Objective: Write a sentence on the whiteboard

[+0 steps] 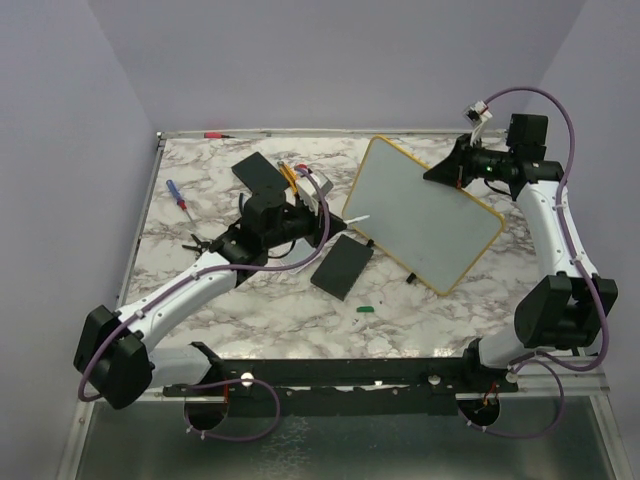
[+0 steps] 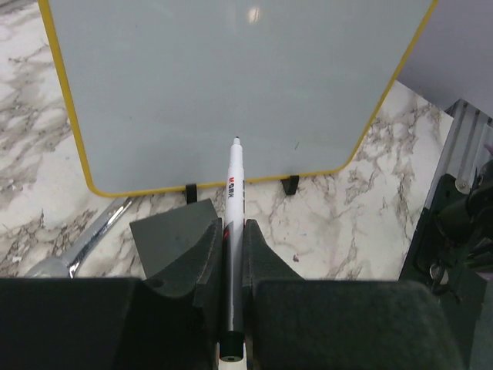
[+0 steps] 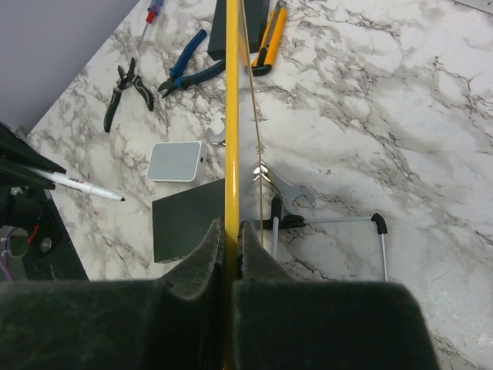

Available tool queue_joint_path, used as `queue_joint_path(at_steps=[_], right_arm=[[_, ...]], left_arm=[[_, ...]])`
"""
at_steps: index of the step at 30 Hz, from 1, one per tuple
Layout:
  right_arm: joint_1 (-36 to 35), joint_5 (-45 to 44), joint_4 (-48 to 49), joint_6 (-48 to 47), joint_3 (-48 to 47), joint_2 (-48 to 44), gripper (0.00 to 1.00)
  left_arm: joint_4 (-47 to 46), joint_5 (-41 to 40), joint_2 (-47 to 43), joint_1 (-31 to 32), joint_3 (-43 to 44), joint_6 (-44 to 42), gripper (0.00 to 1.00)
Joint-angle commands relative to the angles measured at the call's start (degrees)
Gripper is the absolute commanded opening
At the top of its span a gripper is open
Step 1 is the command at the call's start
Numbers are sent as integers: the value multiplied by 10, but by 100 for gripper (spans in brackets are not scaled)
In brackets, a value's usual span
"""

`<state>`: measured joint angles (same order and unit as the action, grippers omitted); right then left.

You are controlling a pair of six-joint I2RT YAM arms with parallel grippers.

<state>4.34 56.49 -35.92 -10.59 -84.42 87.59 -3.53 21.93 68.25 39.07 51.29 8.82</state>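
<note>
The whiteboard, white with a thin yellow rim, stands tilted on its wire stand at the table's middle right. My right gripper is shut on its upper rim, and the right wrist view shows the yellow edge running between the jaws of that gripper. My left gripper is shut on a white marker. The marker's tip points at the lower part of the board, still well short of its surface. No sentence shows on the board, which looks blank.
A black slab lies in front of the board, and another lies behind my left arm. A green cap lies near the front. A pale pad, pliers, a wrench and a screwdriver are scattered to the left.
</note>
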Motion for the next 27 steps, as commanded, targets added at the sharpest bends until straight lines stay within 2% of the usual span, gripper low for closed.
queue_joint_path(at_steps=[1, 10, 27], right_arm=[[-9, 29, 11, 26, 41, -16, 1], [-9, 22, 35, 35, 56, -22, 1], [-9, 17, 33, 35, 51, -25, 1]], left_arm=[[-63, 15, 52, -7, 58, -9, 0], [-116, 42, 127, -37, 127, 0, 0], [-160, 84, 214, -61, 172, 28, 0]])
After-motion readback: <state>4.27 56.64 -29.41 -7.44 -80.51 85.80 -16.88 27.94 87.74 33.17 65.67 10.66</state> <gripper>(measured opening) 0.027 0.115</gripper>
